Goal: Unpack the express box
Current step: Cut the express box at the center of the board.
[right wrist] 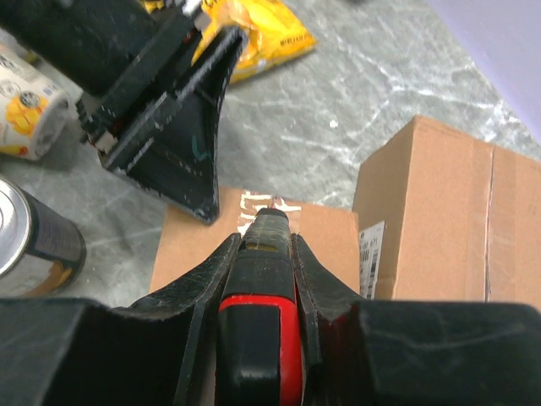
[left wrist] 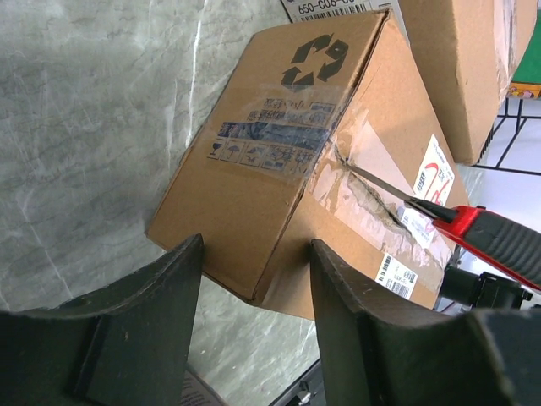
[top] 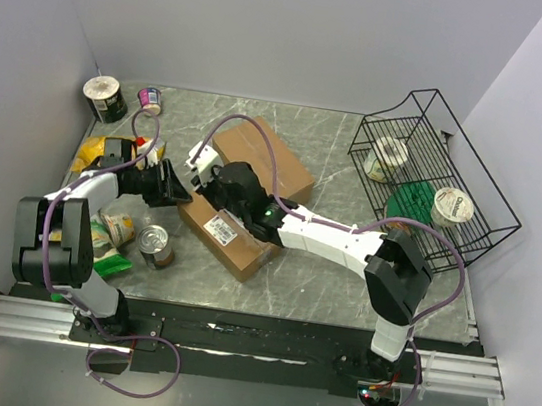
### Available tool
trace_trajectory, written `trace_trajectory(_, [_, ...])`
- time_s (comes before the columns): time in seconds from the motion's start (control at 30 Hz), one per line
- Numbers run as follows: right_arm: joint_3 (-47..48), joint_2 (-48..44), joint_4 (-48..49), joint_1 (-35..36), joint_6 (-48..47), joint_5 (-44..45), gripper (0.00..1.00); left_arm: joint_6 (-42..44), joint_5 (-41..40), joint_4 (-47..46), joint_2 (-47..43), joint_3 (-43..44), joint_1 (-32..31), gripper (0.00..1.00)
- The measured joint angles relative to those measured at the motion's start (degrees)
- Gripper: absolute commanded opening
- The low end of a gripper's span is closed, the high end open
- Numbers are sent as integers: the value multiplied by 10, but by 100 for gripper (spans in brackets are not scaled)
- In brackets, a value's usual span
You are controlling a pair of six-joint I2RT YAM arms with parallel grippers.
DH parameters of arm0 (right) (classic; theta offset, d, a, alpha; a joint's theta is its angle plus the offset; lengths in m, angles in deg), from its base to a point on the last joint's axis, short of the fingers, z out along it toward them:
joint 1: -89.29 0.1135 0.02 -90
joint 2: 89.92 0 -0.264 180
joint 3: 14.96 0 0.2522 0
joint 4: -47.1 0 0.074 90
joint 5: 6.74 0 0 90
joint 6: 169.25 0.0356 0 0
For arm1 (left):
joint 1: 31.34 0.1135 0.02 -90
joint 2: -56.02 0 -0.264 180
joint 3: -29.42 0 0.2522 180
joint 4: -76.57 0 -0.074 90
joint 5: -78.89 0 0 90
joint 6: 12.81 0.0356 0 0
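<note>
The right fingers [right wrist: 196, 288] are clamped on a red-and-black knife [right wrist: 258, 338]. The right wrist view shows it from behind, and its blade cannot be made out there. Only the left wrist view shows the blade sunk in the torn tape seam of the box [left wrist: 279, 169], which lies on the surface [left wrist: 84, 127] just ahead of the left fingers [left wrist: 144, 313]. These stand apart, gripping nothing, with the box's near corner facing their gap. A second box [top: 262, 156] lies beyond.

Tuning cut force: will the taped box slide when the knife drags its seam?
Probably slides: box sits loose on a smooth table, left gripper open at its corner, not clamping. Walls look stiff; the torn tape seam may flex under the knife.
</note>
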State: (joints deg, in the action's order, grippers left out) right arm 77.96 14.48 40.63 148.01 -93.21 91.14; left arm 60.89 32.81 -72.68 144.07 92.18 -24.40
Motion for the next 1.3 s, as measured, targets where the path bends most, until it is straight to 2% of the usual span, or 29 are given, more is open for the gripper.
trace_trajectory(0.5, [-8,-26,-42,0,11,11,0,-16,21,-3,18,9,0,50])
trace_trajectory(0.57, [-10,-35,-58,0,15,11,0,-17,22,-5,18,9,0,54])
trace_trajectory(0.6, [-11,-39,-62,0,15,12,0,-18,22,-5,18,9,0,61])
trace_trajectory(0.67, [-16,-46,-67,0,18,11,0,-19,24,-4,18,9,0,68])
trace_trajectory(0.83, [-19,-52,-78,0,20,14,0,-17,30,0,15,9,0,75])
trace_trajectory(1.0, [-19,-53,-80,0,21,15,0,-21,59,-11,-24,7,1,83])
trace_trajectory(1.07, [-19,-53,-79,0,21,15,0,-24,68,-41,-49,5,1,82])
trace_trajectory(1.17, [-21,-53,-77,0,21,15,0,-30,77,-83,-60,13,-3,74])
trace_trajectory(1.3, [-23,-53,-74,0,18,14,0,-32,77,-104,10,62,-13,73])
